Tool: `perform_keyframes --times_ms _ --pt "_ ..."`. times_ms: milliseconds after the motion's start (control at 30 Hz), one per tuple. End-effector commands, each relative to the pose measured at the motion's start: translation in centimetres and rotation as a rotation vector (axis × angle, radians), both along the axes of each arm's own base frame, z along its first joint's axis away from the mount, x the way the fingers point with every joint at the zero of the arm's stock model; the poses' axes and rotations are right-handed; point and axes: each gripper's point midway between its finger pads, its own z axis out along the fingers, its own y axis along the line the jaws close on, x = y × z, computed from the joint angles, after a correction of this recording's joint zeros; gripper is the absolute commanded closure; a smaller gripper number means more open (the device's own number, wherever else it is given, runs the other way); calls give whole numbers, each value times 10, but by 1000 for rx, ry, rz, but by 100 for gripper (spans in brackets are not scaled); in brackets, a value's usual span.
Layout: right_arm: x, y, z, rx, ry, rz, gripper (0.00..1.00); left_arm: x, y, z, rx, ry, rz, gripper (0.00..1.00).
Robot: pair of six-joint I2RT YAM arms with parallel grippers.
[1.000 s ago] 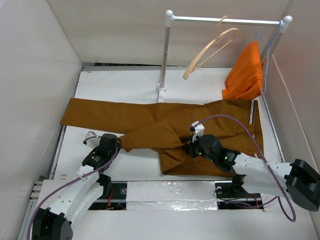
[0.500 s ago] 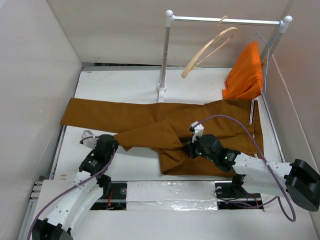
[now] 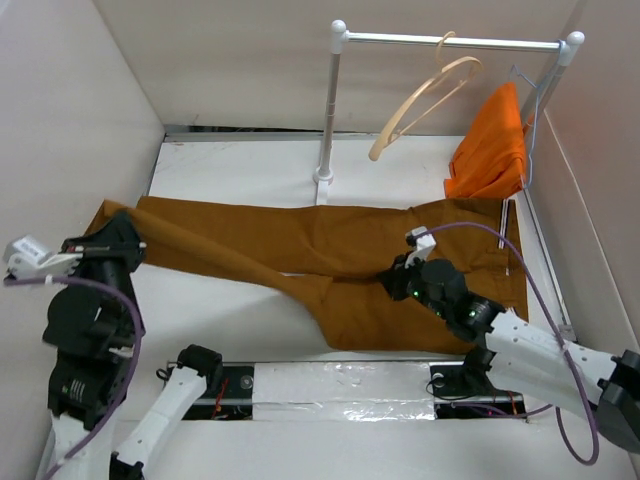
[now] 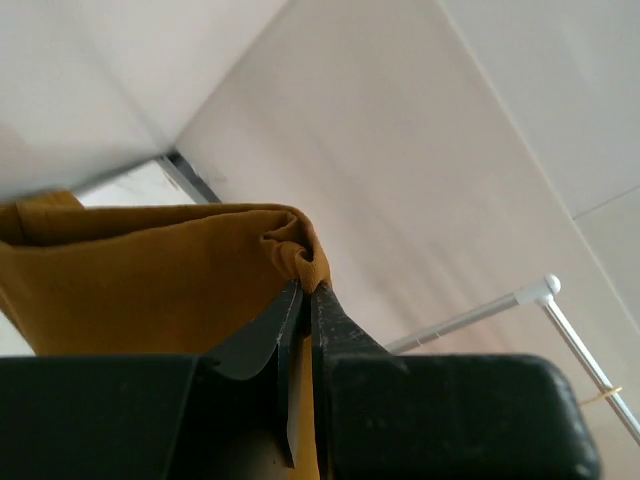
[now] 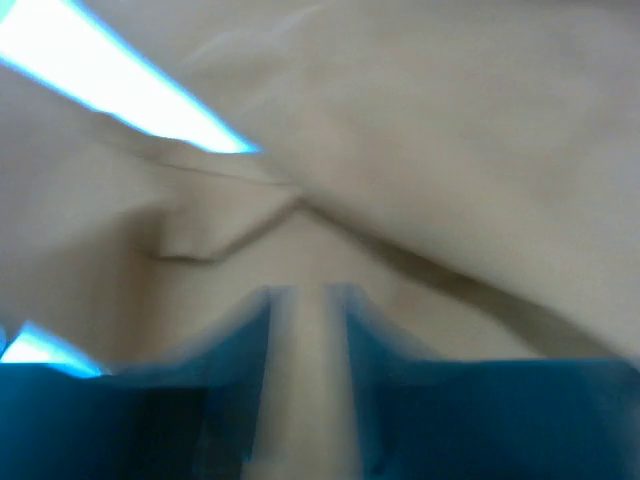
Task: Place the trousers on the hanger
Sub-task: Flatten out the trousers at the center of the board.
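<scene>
The rust-brown trousers (image 3: pixel 330 240) lie spread across the table, with the striped waistband (image 3: pixel 506 235) at the right. My left gripper (image 3: pixel 116 238) is raised at the far left and shut on the end of one trouser leg, holding it above the table. The left wrist view shows its jaws (image 4: pixel 305 284) pinched on a bunched fold of the fabric (image 4: pixel 150 270). My right gripper (image 3: pixel 404 279) is low on the trousers near the crotch. The blurred right wrist view shows it (image 5: pixel 308 295) fully closed, with fabric (image 5: pixel 440 150) beyond its fingertips. The beige wooden hanger (image 3: pixel 425 100) hangs tilted on the rail.
A white rail (image 3: pixel 450 42) on two posts stands at the back right, and also shows in the left wrist view (image 4: pixel 480 310). A bright orange garment (image 3: pixel 492 150) hangs from a thin wire hanger (image 3: pixel 518 75) at its right end. White walls enclose the table on the left, back and right.
My left arm has risen and swung far left, pulling the folded-over trouser leg out straight. My right gripper has shifted a little right and back. The hanger sways slightly.
</scene>
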Motion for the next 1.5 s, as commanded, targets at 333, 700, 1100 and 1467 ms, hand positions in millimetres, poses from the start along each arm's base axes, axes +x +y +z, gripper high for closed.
perform_keyframes --times_ms 333,700,1100,1467 --pt "60 -238 -4 69 69 -936 57 -50 17 -11 185 -77 -7 100" --pt "107 -216 -79 257 385 -747 49 -61 -7 5 263 -203 -153 100" --pt "197 -173 -75 246 433 -631 48 -74 -2 2 251 -227 -159 100" --pt "101 -233 -41 99 328 -827 14 -49 -32 -30 244 -202 -281 100"
